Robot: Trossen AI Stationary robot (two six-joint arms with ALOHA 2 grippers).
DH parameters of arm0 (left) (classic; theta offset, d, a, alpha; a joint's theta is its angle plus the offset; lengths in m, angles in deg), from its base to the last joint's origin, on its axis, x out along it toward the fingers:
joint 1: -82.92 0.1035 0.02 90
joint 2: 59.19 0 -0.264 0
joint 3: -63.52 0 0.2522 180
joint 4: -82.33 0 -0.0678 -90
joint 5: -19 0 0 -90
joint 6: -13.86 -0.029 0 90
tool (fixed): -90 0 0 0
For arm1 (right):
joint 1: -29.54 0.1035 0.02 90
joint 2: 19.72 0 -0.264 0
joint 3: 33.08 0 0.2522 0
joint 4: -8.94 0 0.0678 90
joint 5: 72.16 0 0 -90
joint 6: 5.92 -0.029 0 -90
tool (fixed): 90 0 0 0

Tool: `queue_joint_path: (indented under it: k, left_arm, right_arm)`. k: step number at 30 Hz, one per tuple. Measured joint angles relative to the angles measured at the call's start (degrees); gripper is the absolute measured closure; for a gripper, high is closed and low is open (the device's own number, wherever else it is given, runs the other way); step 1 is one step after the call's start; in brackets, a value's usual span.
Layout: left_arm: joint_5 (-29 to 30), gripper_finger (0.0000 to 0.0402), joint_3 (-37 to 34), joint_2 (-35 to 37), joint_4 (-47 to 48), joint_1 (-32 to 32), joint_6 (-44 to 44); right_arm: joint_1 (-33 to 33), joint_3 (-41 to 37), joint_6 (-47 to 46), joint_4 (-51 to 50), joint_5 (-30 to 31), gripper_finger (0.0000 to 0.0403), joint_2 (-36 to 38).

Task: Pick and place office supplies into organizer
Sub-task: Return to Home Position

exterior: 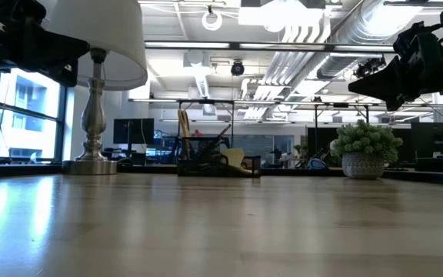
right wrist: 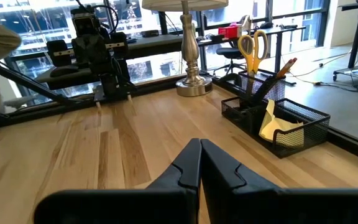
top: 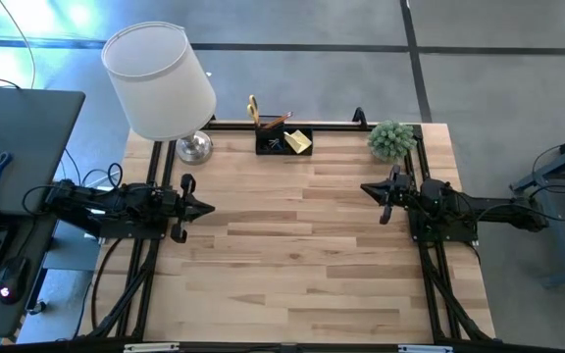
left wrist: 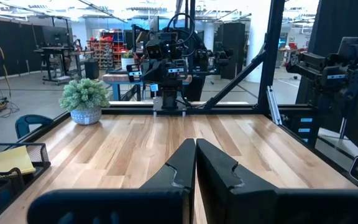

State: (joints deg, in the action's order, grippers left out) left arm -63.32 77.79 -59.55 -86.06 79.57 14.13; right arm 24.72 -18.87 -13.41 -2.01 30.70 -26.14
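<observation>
Organizer stood at the far table edge, well apart from left gripper and right gripper, between them.

Low view: organizer sat lower than right gripper.

Left wrist view: left gripper had its fingers pressed together, and the pad lay off to its side.

Right wrist view: right gripper had its fingers pressed together, with scissors and pad inside organizer, well apart from it.
</observation>
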Motion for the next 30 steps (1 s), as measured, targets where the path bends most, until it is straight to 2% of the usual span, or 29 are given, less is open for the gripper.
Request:
queue_joint_path:
  k: [30]
  left_arm:
    - [0.0, 0.0396, 0.0, 0.0, 0.0, 0.0, 0.0]
  right_arm:
    - [0.0, 0.0, 0.0, 0.0, -0.2, 0.0402, 0.0]
